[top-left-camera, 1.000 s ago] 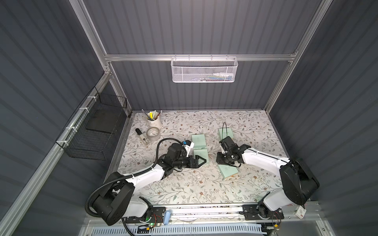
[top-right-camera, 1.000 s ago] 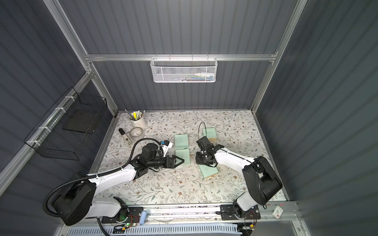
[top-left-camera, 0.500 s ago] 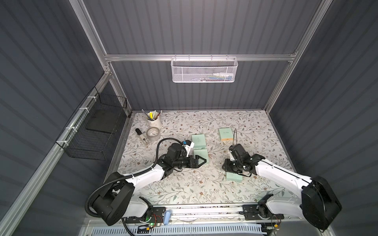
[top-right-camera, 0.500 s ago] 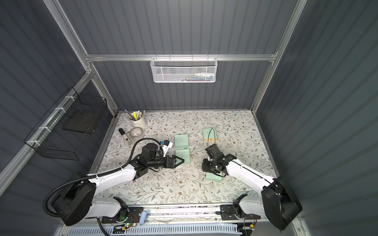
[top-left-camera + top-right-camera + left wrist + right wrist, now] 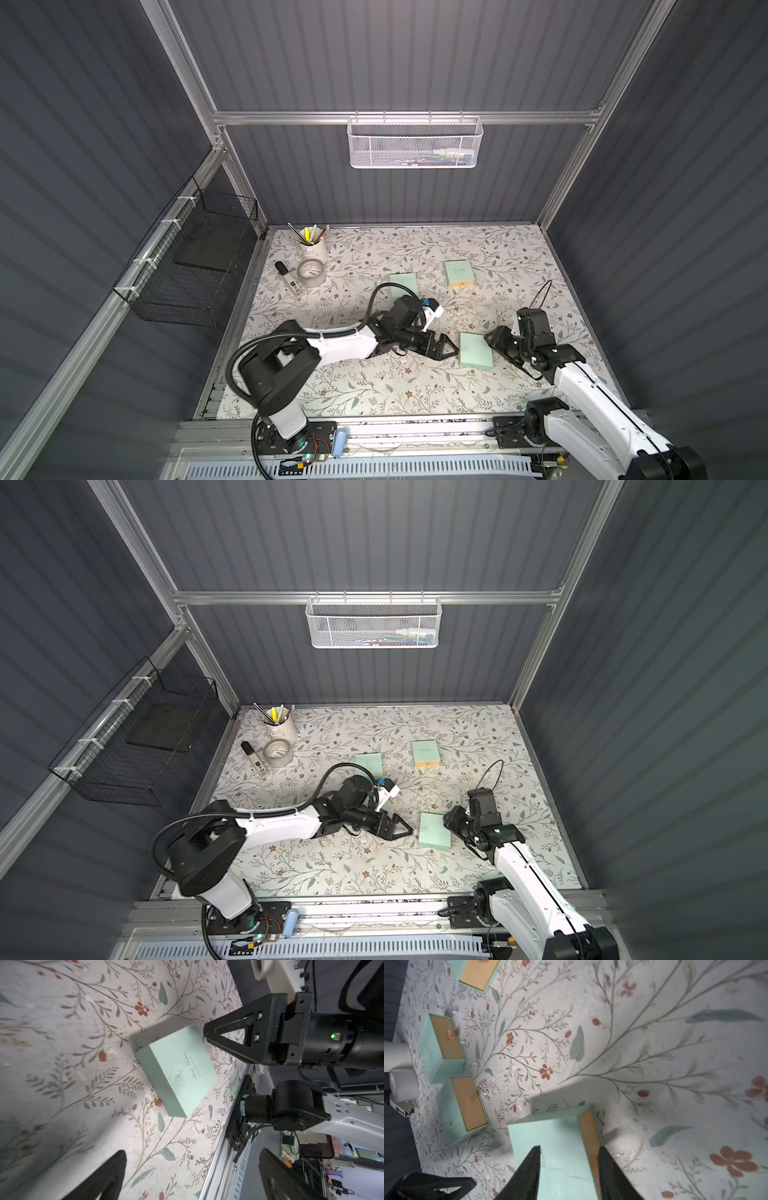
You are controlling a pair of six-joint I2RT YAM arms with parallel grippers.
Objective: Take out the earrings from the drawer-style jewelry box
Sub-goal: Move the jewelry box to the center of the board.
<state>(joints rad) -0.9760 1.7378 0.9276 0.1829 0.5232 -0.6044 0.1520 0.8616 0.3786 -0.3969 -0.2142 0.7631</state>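
Two grippers have one mint box [image 5: 476, 350] between them. The right gripper [image 5: 569, 1149] has its jaws apart. One tip is over the top of the box, and the other tip is right by the orange drawer front [image 5: 589, 1142]. It does not look like it is squeezing anything.

The left gripper [image 5: 449, 348] is wide open on the other side of the box. It is just beside the box, pointing at it and holding nothing.

The box lies flat on the tabletop [image 5: 374, 386]. Its long way runs across in front of both grippers. The drawer front faces the right gripper's side. I think the drawer has to slide out that way, so one gripper should hold the box while the other pulls. Both are about as near.

The earrings do not show. The drawer is shut, so I guess they are inside.

Past the left gripper sit three more mint boxes [image 5: 467, 1105], well apart from this one. A tape roll [image 5: 311, 272] and a pen cup [image 5: 312, 249] are farther off. Nothing stands in the way.
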